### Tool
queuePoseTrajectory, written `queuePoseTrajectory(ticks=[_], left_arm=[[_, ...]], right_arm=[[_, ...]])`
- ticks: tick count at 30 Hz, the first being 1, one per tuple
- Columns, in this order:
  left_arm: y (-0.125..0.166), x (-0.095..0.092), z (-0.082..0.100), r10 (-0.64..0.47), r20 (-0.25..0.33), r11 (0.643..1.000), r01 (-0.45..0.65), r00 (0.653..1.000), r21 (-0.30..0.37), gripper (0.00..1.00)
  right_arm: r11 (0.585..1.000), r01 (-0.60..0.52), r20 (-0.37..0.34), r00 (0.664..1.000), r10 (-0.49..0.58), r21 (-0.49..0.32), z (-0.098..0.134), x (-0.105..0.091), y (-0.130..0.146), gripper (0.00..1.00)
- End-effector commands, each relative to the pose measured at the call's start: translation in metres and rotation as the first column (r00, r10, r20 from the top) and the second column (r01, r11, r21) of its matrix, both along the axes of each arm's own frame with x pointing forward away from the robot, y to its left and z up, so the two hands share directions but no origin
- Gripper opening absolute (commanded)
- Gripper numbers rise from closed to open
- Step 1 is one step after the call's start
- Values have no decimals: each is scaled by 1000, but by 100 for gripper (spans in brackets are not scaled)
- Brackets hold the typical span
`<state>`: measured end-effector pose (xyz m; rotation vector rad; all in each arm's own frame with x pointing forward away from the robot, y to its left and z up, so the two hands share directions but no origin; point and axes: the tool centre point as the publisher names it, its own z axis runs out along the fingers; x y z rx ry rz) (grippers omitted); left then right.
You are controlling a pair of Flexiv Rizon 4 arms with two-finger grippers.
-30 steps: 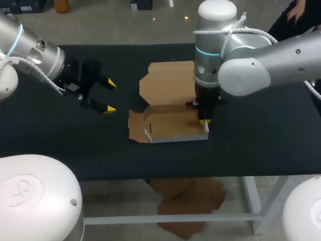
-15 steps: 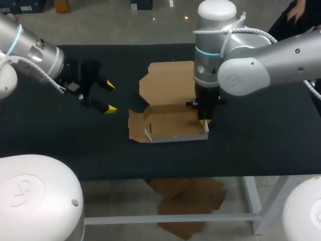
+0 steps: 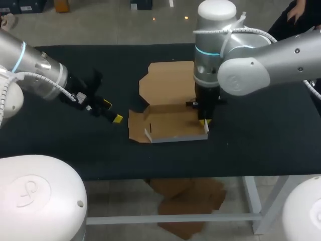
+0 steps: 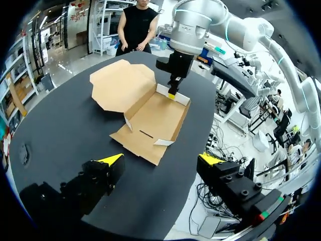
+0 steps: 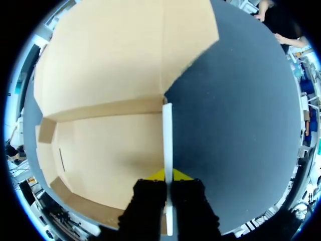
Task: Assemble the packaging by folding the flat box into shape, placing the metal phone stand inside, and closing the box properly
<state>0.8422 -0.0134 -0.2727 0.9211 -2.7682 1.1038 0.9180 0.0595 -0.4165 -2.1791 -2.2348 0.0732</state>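
The brown cardboard box (image 3: 168,123) lies half folded at the table's middle, its lid (image 3: 168,80) flat behind the tray. The back and front walls stand up, and the left flap lies flat. My right gripper (image 3: 203,121) points straight down, shut on the upright right side wall (image 5: 167,135), which shows as a thin white edge between its yellow tips (image 5: 168,175). My left gripper (image 3: 112,111) hovers open just left of the box. In the left wrist view the box (image 4: 153,113) lies ahead of the left gripper (image 4: 161,160), untouched. No phone stand shows.
The black table top (image 3: 60,145) stretches to both sides of the box. Its front edge (image 3: 165,176) runs a short way in front of the box's front wall.
My left arm has swung down and right, bringing its open gripper closer to the box's left flap. The right gripper and the box have not moved.
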Motion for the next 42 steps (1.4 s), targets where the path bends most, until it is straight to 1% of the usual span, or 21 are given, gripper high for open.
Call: queuePoseTrajectory(ticks=[1,3,13,14,15,16,17,18,19,21,22,24,26,27,28,30,31,34,35,36,42], left_arm=[[-9,0,-26,620,-487,684,-728,614,-47,100],[-14,2,-34,730,-448,591,-806,516,35,100],[-14,2,-34,730,-448,591,-806,516,35,100],[-13,7,-31,768,-443,528,-849,462,29,100],[-14,10,-31,761,-446,550,-833,471,58,100],[-17,10,-32,763,-434,561,-825,480,74,100],[-19,13,-34,775,-434,548,-831,460,98,100],[-22,14,-37,770,-428,568,-814,473,122,100],[-25,17,-42,776,-423,565,-813,467,139,100],[-27,22,-48,774,-416,580,-798,477,163,100],[-28,26,-52,778,-416,578,-797,472,176,100],[-30,32,-59,765,-418,602,-774,489,195,100],[-31,36,-62,749,-419,627,-752,512,202,98],[-31,39,-65,744,-430,633,-746,512,207,95],[-31,40,-66,737,-427,645,-735,525,209,95],[-33,45,-70,724,-434,663,-715,537,221,81],[-34,46,-71,712,-431,680,-698,554,225,79],[-40,49,-76,700,-431,697,-678,569,236,71],[-41,50,-77,694,-437,703,-670,572,238,66],[-41,51,-79,690,-431,709,-663,582,240,65],[-40,55,-88,669,-439,732,-636,600,245,71]], right_arm=[[1000,-1,-4,1000,1,-1,1,1,1,0],[1000,-1,-4,1000,1,-1,1,1,1,0],[1000,-1,-4,1000,1,-1,1,1,1,0],[1000,-1,-4,1000,1,-1,1,1,1,0],[1000,-1,-4,1000,1,-1,1,1,1,0],[1000,-1,-4,1000,1,-1,1,1,1,0],[1000,-1,-4,1000,1,-1,1,1,1,0],[1000,-1,-4,1000,1,-1,1,1,1,0],[1000,-1,-4,1000,1,-1,1,1,1,0],[1000,-1,-4,1000,1,-1,1,1,1,0],[1000,-1,-4,1000,1,-1,1,1,1,0],[1000,-1,-4,1000,1,-1,1,1,1,0],[1000,-1,-4,1000,1,-1,1,1,1,0],[1000,-1,-4,1000,1,-1,1,1,1,0],[1000,-1,-4,1000,1,-1,1,1,1,0],[1000,-1,-4,1000,1,-1,1,1,1,0],[1000,-1,-4,1000,1,-1,1,1,1,0],[1000,-1,-4,1000,1,-1,1,1,1,0],[1000,-1,-4,1000,1,-1,1,1,1,0],[1000,-1,-4,1000,1,-1,1,1,1,0],[1000,-1,-4,1000,1,-1,1,1,1,0]])
